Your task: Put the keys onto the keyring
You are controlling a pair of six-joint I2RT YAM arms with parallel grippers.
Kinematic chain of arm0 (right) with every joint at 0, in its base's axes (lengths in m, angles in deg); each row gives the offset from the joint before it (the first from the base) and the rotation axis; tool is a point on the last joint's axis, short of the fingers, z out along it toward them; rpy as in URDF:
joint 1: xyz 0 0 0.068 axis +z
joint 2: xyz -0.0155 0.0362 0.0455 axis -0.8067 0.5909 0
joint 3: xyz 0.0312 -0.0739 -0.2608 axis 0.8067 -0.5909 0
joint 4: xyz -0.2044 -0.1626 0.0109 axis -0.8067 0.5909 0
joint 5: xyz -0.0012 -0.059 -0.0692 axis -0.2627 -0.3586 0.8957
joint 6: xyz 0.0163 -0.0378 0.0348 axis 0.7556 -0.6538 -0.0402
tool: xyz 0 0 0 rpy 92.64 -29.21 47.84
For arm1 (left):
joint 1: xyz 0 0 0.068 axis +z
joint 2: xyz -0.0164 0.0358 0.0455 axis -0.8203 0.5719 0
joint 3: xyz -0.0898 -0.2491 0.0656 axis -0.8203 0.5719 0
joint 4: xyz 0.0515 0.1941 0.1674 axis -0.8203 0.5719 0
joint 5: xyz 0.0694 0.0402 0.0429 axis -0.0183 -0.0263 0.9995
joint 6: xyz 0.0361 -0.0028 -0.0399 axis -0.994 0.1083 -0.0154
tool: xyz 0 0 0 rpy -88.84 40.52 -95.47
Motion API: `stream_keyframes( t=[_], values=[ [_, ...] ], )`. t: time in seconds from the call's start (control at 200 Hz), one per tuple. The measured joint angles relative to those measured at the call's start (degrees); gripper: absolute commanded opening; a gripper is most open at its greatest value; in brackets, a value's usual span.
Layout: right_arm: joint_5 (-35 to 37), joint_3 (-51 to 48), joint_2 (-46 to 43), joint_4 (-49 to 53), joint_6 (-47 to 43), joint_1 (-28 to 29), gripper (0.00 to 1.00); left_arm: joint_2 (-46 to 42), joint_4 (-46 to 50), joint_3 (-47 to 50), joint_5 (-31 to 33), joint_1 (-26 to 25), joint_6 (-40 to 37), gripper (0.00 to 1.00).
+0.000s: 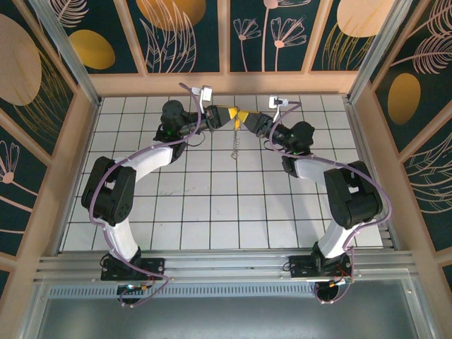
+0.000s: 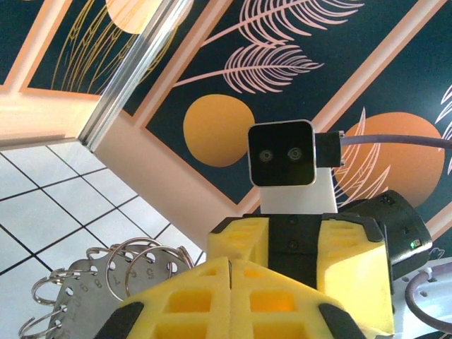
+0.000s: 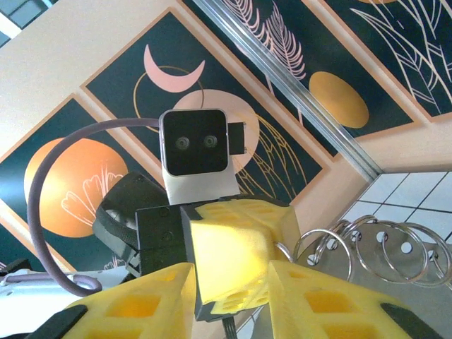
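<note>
Left jaws are clamped fully shut, yellow tips pressed flat together in the left wrist view. Right jaws stand partly apart, and in the right wrist view the other arm's yellow tip sits in the gap between them. Whether they are pinching anything in there, I cannot tell. Up top, the left arm (image 1: 141,166) and right arm (image 1: 318,169) reach in from either side and meet nose to nose over the far middle of the bench (image 1: 212,212). The keyring (image 1: 236,146) dangles right under that meeting point as a thin silvery strand running toward the near side. I can't call whether its low end touches the tiles. Close up from the left wrist, it shows as a bunch of overlapping wire loops just beside the closed tips, with a flat silvery piece punched with small holes among them. Which jaws actually carry it is hard to call, though the shut left pair looks the likelier holder. The key is hidden if it is in that huddle of yellow tips. My read is that we are mid-handover: ring up and both arms on station, but nothing confirms the key on the loop. Feeding it on and letting go remain.
</note>
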Motion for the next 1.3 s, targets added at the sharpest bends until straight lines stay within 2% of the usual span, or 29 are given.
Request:
stream_keyframes(
  t=[0.265, 0.541, 0.911, 1.041, 1.301],
  values=[
    [0.13, -0.04, 0.22, -0.87, 0.59, -0.26, 0.32, 0.00, 0.00, 0.00, -0.02, 0.00, 0.00, 0.00],
    [1.27, -1.57, 0.22, -1.70, 0.98, -3.02, 0.31, 0.00, -0.02, 0.00, -0.02, -0.02, 0.00, 0.00],
    [1.42, 0.42, 1.92, -2.12, 1.49, -0.72, 0.30, -0.02, -0.02, 0.00, -0.02, -0.11, 0.00, 0.00],
    [1.40, 1.31, 3.19, -2.12, 1.62, 0.07, 0.26, -0.02, -0.02, 0.00, -0.02, -0.31, 0.00, 0.00],
    [1.42, 1.62, 3.34, -2.36, 2.60, 0.00, 0.01, -0.04, -0.24, 0.02, 0.46, -0.22, 0.00, 0.00]
  ],
)
